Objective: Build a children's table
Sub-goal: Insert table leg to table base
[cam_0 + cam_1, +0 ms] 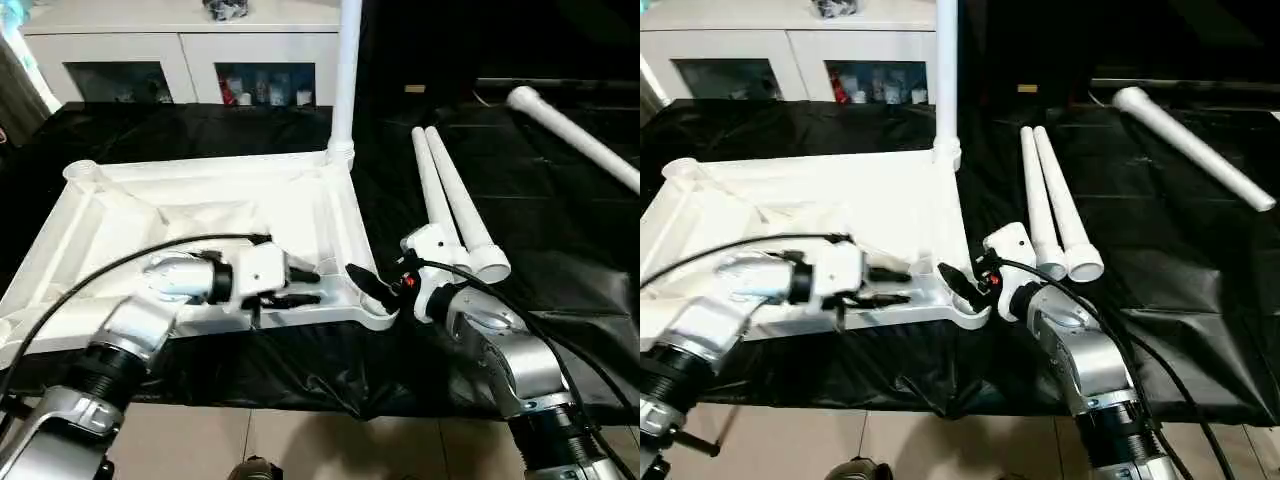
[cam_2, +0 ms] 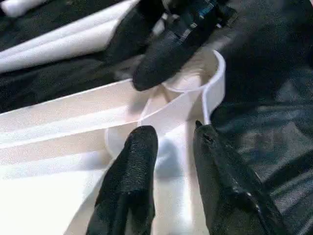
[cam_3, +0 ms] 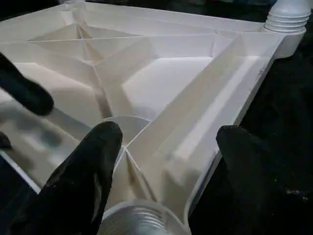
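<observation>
1. Left eye view: the table top (image 1: 215, 205) is lying upside down on the black sheet (image 1: 560, 260), ribs facing up, and 1 leg (image 1: 347, 75) is standing upright in its far right corner socket.
2. From where I'm driving, the left gripper (image 1: 305, 285) sits over the near edge of the top, pointing toward the near right corner socket (image 1: 375, 312). In the left wrist view its fingers (image 2: 132, 181) are a little apart, both over the channel inside the thin rim wall by that socket. They're not pinching it.
3. The right gripper (image 1: 372, 290) is right at that same near right corner, coming in from the other side. In the right wrist view its fingers (image 3: 83, 181) are spread wide across the corner, nothing held.
4. The 2 grippers are close together at the corner, tips nearly facing each other.
5. 2 more legs (image 1: 450, 205) lie side by side on the sheet just right of the top, flared ends toward me.
6. 1 more leg (image 1: 575, 135) lies at an angle further off, far right.
7. White cabinet (image 1: 190, 60) with glass doors sits behind everything.
</observation>
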Motion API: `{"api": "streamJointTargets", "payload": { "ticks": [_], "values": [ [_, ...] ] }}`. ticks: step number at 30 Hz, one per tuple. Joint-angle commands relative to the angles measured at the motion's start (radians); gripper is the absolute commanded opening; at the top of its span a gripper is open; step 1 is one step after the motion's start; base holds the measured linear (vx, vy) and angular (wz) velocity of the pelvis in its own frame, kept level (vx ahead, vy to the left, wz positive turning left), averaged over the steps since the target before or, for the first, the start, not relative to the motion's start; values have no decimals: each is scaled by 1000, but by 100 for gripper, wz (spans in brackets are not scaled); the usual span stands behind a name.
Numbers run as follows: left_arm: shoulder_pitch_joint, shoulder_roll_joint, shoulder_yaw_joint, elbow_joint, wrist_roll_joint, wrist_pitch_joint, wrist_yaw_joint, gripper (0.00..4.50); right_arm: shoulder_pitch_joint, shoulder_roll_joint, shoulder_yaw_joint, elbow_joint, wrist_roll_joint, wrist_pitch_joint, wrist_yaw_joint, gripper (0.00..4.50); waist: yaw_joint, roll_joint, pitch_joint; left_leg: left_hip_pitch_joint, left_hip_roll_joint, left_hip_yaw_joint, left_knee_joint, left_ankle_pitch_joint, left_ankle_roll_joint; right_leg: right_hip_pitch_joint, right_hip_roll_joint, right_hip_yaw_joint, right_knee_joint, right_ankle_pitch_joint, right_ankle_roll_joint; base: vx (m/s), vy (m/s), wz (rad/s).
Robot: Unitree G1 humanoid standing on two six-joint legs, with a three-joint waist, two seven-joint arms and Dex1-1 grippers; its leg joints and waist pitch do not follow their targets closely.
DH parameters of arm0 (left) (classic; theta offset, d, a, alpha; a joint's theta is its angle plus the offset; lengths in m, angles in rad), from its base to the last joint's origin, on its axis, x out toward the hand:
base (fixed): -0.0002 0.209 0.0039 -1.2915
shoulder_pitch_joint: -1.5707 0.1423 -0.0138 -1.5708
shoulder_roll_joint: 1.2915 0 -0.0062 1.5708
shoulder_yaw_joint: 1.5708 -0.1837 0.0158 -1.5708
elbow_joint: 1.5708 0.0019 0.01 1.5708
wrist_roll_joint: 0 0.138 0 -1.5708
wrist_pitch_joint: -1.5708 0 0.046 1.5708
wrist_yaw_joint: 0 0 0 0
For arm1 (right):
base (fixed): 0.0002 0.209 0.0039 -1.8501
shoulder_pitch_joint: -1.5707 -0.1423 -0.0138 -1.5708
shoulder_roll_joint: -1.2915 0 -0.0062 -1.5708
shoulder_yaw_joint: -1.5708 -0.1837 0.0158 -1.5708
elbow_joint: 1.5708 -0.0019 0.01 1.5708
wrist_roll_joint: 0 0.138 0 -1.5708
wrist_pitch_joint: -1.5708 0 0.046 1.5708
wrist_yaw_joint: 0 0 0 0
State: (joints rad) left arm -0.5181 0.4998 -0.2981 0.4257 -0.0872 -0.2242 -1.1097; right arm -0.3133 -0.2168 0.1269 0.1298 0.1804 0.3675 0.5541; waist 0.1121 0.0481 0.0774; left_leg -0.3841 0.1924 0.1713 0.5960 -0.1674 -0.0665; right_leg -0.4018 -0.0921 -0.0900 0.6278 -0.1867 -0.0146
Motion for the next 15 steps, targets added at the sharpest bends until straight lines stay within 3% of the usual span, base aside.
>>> {"api": "streamJointTargets", "payload": {
  "ticks": [1,5,12,13,15],
  "values": [
    [19,7,39,-45,-42,39,1,174,7,4,3,-28,-4,0,-4,351,0,4,-90,18,34,-10,-68,-228,-18,50,-61,54,-71,-200,-188,0,0,0],
    [43,-5,77,-93,-75,97,49,210,17,8,6,-36,-5,1,-7,351,-1,4,-89,17,35,-11,-69,-240,-17,50,-60,54,-71,-205,-192,0,0,0],
    [70,-77,151,-139,-57,184,260,253,24,19,15,-45,-4,5,-17,351,-2,0,-89,14,33,-10,-66,-219,-11,52,-59,54,-75,-212,-173,0,0,0],
    [72,-100,176,-148,-52,204,328,265,24,21,14,-48,-3,6,-20,351,-1,5,-90,14,33,-11,-66,-220,-12,52,-58,53,-75,-210,-174,0,0,0],
    [73,-140,224,-168,-74,225,418,288,23,25,2,-60,1,4,-29,351,-2,2,-90,13,31,-11,-64,-220,-8,54,-56,52,-76,-199,-173,0,0,0]
  ]
}}
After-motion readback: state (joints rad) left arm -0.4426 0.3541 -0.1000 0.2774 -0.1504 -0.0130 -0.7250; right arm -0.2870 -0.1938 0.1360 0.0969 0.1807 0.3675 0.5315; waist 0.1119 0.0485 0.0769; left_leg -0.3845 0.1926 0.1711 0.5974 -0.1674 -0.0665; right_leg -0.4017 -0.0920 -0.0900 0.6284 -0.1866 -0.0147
